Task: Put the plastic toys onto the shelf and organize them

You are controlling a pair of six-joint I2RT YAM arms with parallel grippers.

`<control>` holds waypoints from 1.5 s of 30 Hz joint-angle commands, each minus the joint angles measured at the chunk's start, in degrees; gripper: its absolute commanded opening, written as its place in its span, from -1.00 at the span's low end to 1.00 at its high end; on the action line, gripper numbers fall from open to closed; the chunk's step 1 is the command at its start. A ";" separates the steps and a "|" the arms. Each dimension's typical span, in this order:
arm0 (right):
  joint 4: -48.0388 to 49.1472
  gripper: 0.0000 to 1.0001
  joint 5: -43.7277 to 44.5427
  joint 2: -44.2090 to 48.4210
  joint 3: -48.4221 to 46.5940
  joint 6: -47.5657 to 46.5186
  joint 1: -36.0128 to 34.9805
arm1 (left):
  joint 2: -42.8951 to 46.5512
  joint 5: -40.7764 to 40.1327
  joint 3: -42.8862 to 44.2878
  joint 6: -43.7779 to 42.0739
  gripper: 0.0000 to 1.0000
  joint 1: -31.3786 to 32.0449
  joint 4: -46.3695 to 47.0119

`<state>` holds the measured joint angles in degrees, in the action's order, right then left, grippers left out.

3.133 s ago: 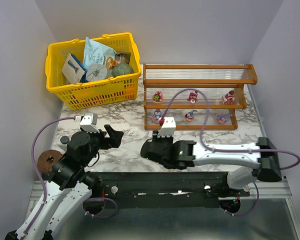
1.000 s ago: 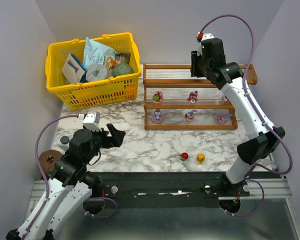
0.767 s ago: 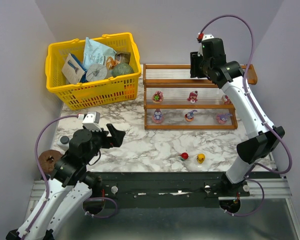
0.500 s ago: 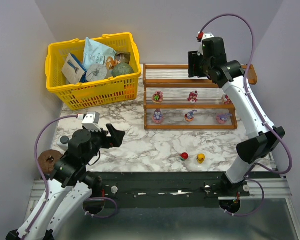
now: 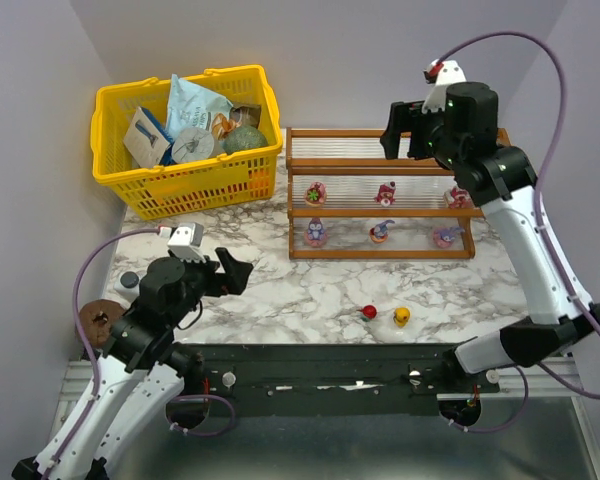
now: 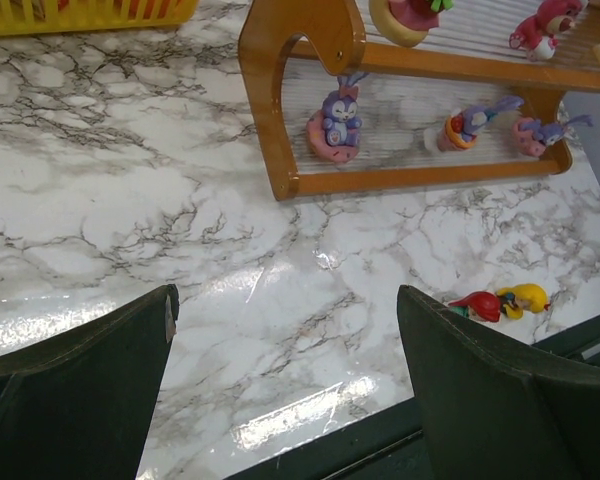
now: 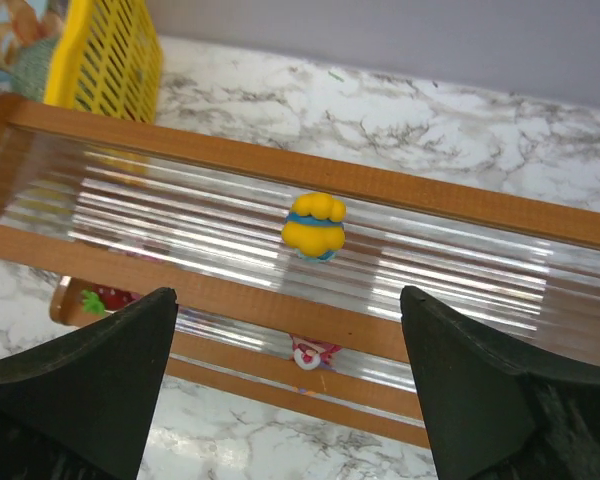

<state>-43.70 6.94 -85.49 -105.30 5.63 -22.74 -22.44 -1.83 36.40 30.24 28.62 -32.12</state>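
The shelf (image 5: 340, 163) stands at the back right of the marble table. Pink and red plastic toys (image 5: 385, 193) sit on its middle tier and purple ones (image 5: 314, 233) on the bottom tier. A yellow toy (image 7: 315, 225) stands alone on the top tier, just beyond my right gripper (image 7: 288, 295), which hovers open over the shelf's front rails. In the top view the right gripper (image 5: 405, 133) hides that toy. A red toy (image 5: 368, 312) and a yellow toy (image 5: 402, 317) lie near the table's front edge. My left gripper (image 6: 285, 292) hangs open and empty above the left of the table.
A yellow basket (image 5: 185, 180) full of packets and jars stands at the back left, close to the shelf's left end. A small dark cap (image 5: 128, 280) and a brown disc (image 5: 98, 322) lie at the table's left edge. Walls enclose the back and sides.
My right gripper has opened and let go of the yellow toy on the top tier, and its wrist has swung up and to the right. The left arm has not moved.
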 commanded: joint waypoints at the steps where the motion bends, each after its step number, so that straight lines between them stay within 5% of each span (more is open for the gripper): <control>1: 2.13 1.00 -2.11 6.03 2.72 0.96 0.50 | -4.79 1.48 1.12 -1.24 0.98 -0.15 0.22; 16: -3.57 0.89 -1.31 29.76 26.26 20.21 0.42 | -15.16 7.36 3.67 -4.57 0.98 3.01 11.55; 19: -6.83 0.89 2.29 34.33 30.31 21.88 0.42 | -20.69 4.56 5.69 -4.40 0.97 8.01 13.30; 27: -15.87 0.88 2.11 39.26 31.21 27.50 0.42 | -33.98 -15.83 5.35 -5.54 0.98 34.36 22.87; 33: -21.33 0.89 2.73 39.08 28.13 27.77 0.42 | -44.70 -17.15 2.53 -6.06 0.97 39.93 36.57; 45: -22.21 0.88 2.55 40.49 29.27 27.51 0.42 | -65.01 -15.84 10.27 -10.82 0.97 44.76 46.52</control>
<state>-63.42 8.71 -45.08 -75.46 32.99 -22.48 -84.73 -17.41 44.77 20.58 71.90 6.15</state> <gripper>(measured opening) 0.941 0.988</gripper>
